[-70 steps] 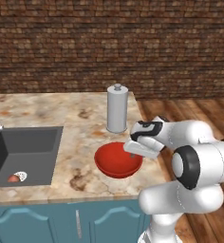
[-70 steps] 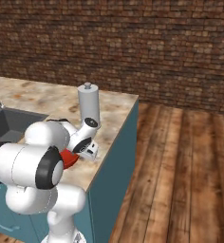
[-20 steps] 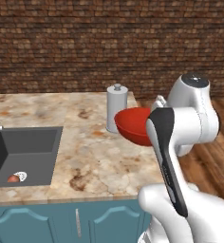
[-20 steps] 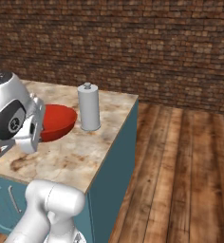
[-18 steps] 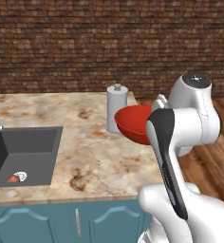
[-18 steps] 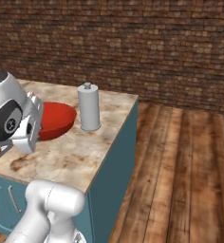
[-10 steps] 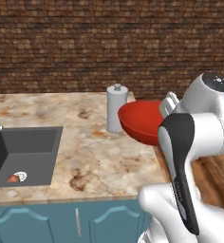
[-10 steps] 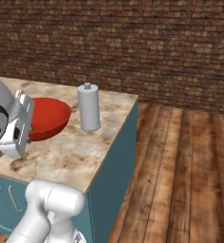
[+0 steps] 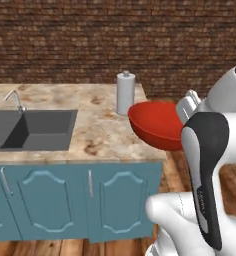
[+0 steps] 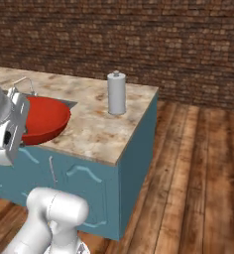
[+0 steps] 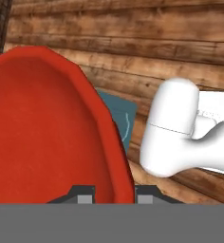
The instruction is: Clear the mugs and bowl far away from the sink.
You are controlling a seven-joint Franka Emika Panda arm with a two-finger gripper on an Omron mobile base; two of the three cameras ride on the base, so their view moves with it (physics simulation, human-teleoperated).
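My gripper point(image 11: 115, 198) is shut on the rim of the red bowl point(image 11: 42, 133), with one fingertip on each side of the wall. The bowl point(image 9: 157, 125) hangs tilted in the air at the counter's right front corner, well right of the sink point(image 9: 40, 131). From the right base view the bowl point(image 10: 42, 116) shows beside my white hand, above the counter's front edge. The mugs are out of view.
A tall grey-white cylinder with a knob top point(image 9: 125, 92) point(image 10: 116, 93) stands near the counter's far right corner. The steel faucet point(image 9: 14, 99) rises behind the sink. Teal cabinets point(image 9: 115, 200) front the counter. Wooden floor point(image 10: 198, 163) lies right of it.
Both base views have shifted, so the base has driven. The bowl stays in the gripper and has swung a little further right, toward the counter's end.
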